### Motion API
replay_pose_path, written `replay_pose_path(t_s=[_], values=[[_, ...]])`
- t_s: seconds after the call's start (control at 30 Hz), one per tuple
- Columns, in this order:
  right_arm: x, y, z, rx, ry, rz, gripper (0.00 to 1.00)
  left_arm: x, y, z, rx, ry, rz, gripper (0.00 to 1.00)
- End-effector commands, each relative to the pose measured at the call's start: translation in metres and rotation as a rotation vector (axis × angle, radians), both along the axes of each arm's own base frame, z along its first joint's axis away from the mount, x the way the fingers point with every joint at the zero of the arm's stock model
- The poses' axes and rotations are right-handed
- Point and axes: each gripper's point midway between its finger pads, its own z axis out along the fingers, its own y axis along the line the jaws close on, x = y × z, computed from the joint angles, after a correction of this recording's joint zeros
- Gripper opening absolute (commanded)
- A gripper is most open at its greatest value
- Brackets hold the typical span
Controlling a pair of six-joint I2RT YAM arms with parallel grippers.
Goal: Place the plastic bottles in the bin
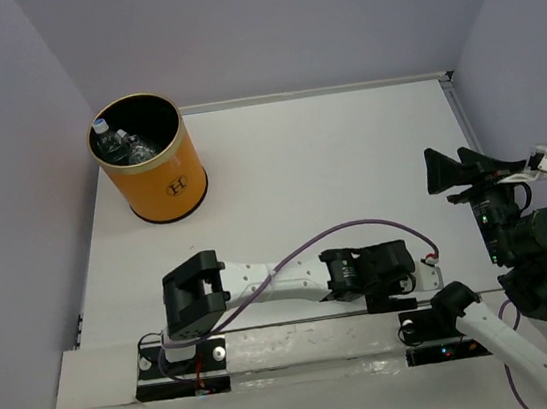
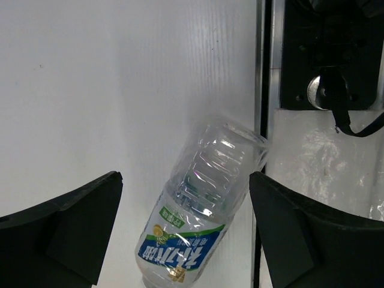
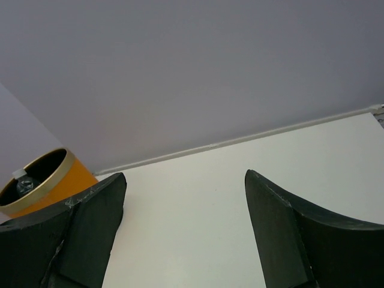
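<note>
A clear crinkled bottle with a blue-green label (image 2: 201, 204) lies on the white table, tilted, between the fingers of my left gripper (image 2: 186, 180). The jaws stand wide apart on both sides of it and do not touch it. In the top view my left gripper (image 1: 391, 295) points down near the arm bases and hides this bottle. The orange-yellow bin (image 1: 152, 165) stands at the far left with bottles (image 1: 122, 144) inside. My right gripper (image 1: 443, 174) is open and empty, raised at the right. The right wrist view shows its open gripper (image 3: 185, 186) and the bin (image 3: 48, 180).
The black mounting plate of the right arm (image 2: 330, 54) and a metal rail lie just right of the bottle. Grey walls close the table at the back and on both sides. A purple cable (image 1: 357, 226) arcs over the left arm.
</note>
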Motion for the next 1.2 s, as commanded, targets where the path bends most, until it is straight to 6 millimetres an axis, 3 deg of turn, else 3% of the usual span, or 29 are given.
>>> replay_pose_path(t_s=[0.0, 0.13, 0.33, 0.4, 0.53, 0.67, 0.77, 0.8, 0.9, 0.93, 1.17], values=[[-0.003, 0.025, 0.009, -0.055, -0.035, 0.129, 0.85, 0.012, -0.012, -0.017, 0.009, -0.072, -0.011, 0.99], [0.006, 0.031, 0.002, -0.064, -0.005, 0.140, 0.85, 0.008, -0.009, -0.034, 0.048, -0.057, -0.032, 0.99], [0.003, 0.026, 0.005, -0.056, -0.025, 0.125, 0.85, 0.010, -0.005, -0.056, 0.082, -0.043, -0.017, 0.98], [0.001, 0.025, 0.006, -0.059, -0.031, 0.120, 0.85, 0.015, -0.005, -0.058, 0.082, -0.042, -0.004, 0.95], [-0.006, 0.025, 0.012, -0.051, -0.064, 0.139, 0.85, 0.030, -0.005, -0.044, 0.041, -0.067, 0.053, 0.74], [-0.004, 0.028, 0.010, -0.057, -0.060, 0.146, 0.85, 0.040, 0.000, -0.047, 0.048, -0.070, 0.085, 0.74], [-0.006, 0.028, 0.012, -0.053, -0.065, 0.150, 0.84, 0.046, 0.010, -0.070, 0.104, -0.096, 0.113, 0.72], [-0.006, 0.027, 0.012, -0.052, -0.068, 0.148, 0.84, 0.048, 0.011, -0.073, 0.112, -0.105, 0.121, 0.68], [-0.009, 0.025, 0.015, -0.050, -0.079, 0.143, 0.84, 0.060, 0.016, -0.072, 0.097, -0.118, 0.166, 0.41], [-0.010, 0.024, 0.016, -0.049, -0.082, 0.141, 0.84, 0.066, 0.018, -0.068, 0.091, -0.133, 0.189, 0.27], [-0.015, 0.020, 0.020, -0.039, -0.101, 0.133, 0.83, 0.096, 0.029, -0.004, -0.066, -0.148, 0.335, 0.04]])
